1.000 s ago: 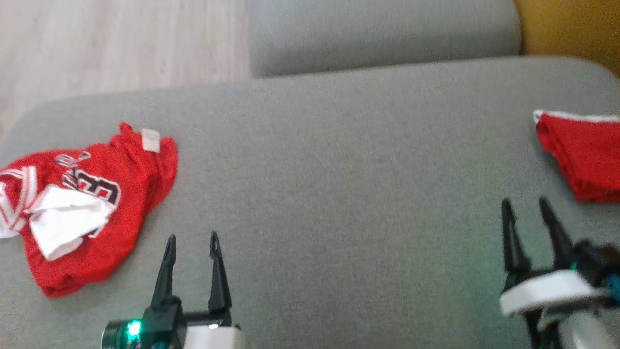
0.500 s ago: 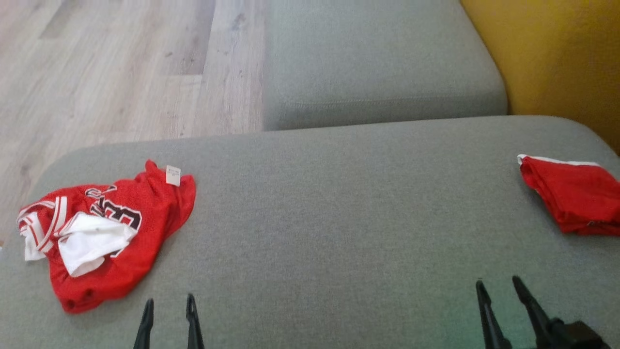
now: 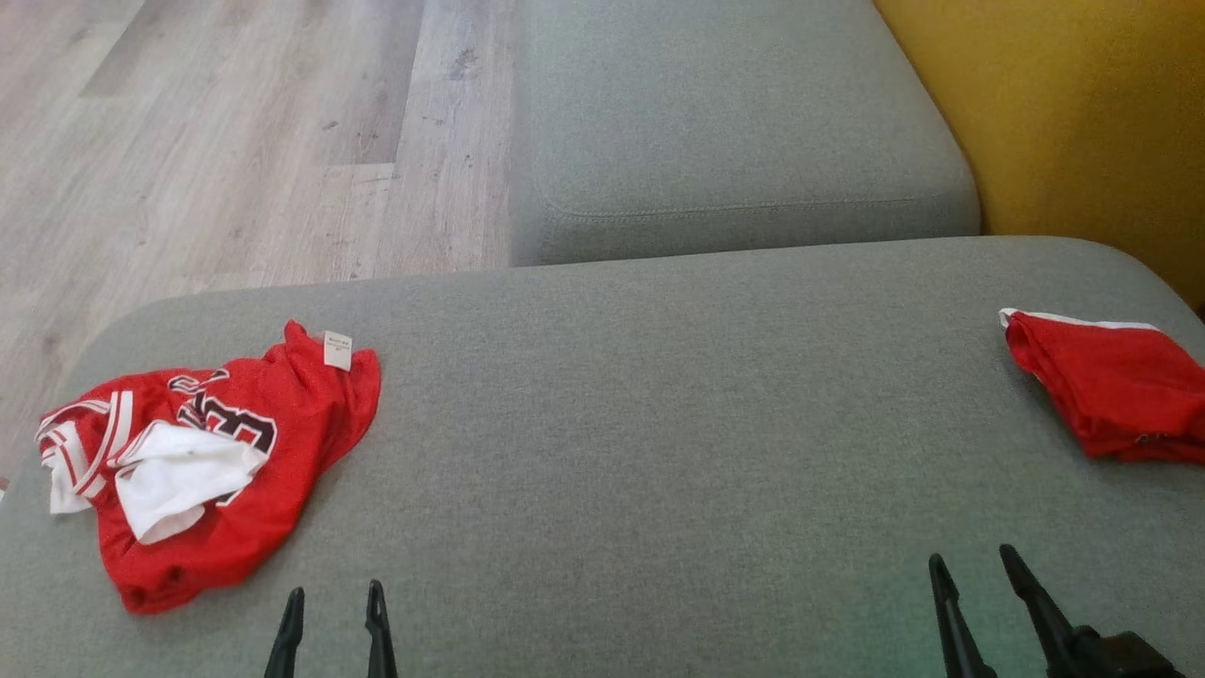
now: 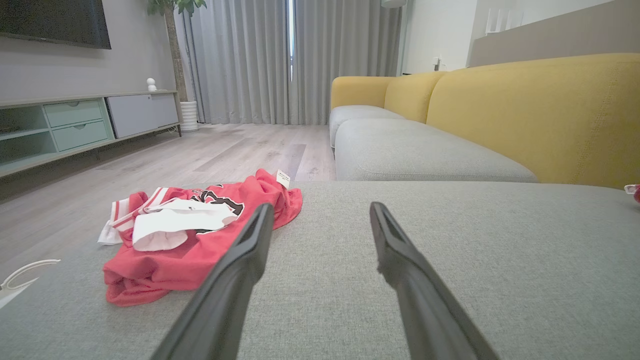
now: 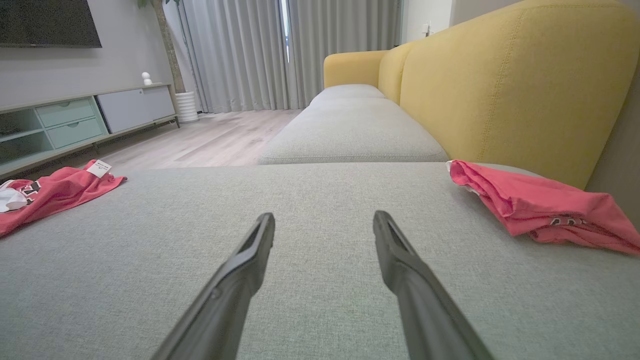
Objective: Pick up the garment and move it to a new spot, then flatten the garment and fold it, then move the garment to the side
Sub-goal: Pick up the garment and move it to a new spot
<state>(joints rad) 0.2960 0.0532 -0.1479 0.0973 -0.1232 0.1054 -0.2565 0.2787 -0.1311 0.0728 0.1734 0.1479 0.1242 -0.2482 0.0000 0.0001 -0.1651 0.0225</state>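
Here, the crumpled red jersey (image 3: 311,414) lies by the left edge of the grey sofa seat (image 3: 659,424), just ahead of your left tool (image 3: 335,591). It and the right tool (image 3: 972,557) stand open, holding nothing. A folded red garment (image 3: 1111,395) lies at the right edge, with bare seat between.

A grey fabric seat cushion (image 3: 659,424) spans the foreground of a living room, with a second grey cushion (image 3: 734,122) butted against its far edge and a mustard-yellow sofa backrest (image 3: 1064,122) rising alongside. Pale wood-plank flooring (image 3: 235,141) runs to grey floor-length curtains (image 4: 250,60). Against the wall, a low media cabinet (image 4: 75,125) with mint-green drawers stands under a dark television (image 4: 50,22), beside a white ribbed planter (image 4: 189,116).
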